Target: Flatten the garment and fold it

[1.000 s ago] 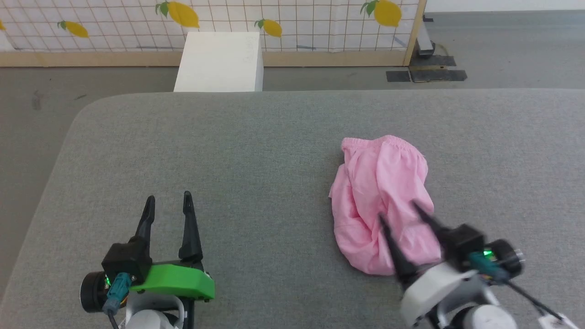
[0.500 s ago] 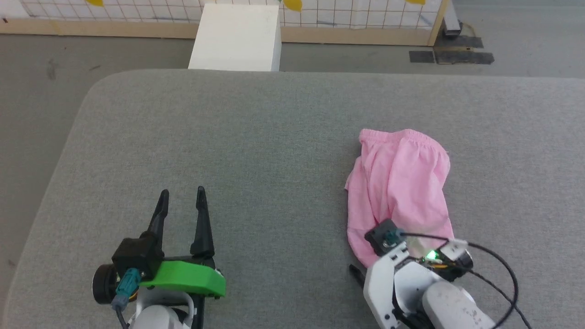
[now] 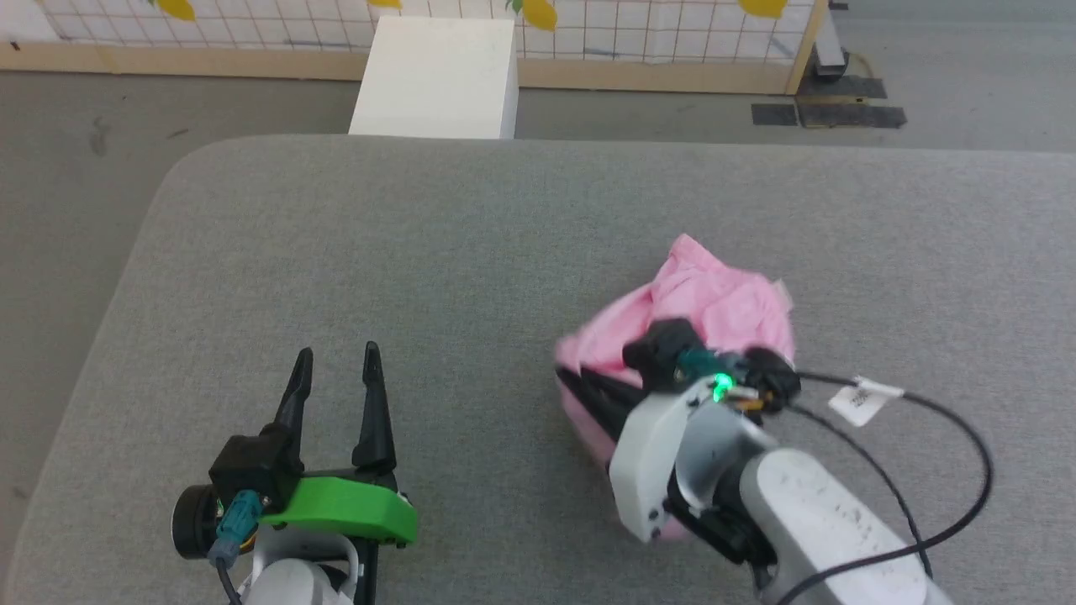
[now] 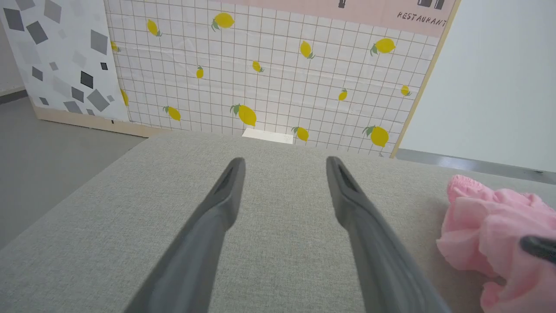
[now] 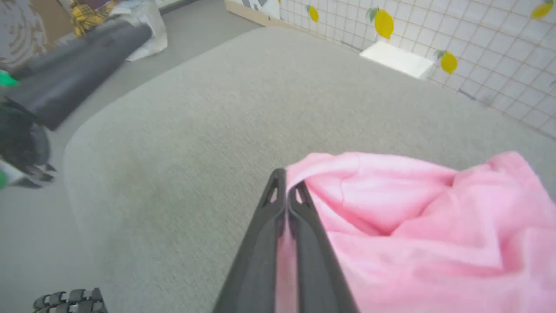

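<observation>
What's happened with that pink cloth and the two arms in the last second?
The right gripper, open above the garment a second ago, dropped to its near end, shut on an edge and dragged it left, bunching the cloth up. The left gripper stayed open, unmoved over the grey table.

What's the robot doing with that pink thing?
The robot is working on a pink garment that lies bunched up on the grey padded table. Its right gripper is shut on an edge of the cloth. Its left gripper is open and holds nothing, off to the garment's left. The garment is not yet flat, and nothing is folded.
</observation>
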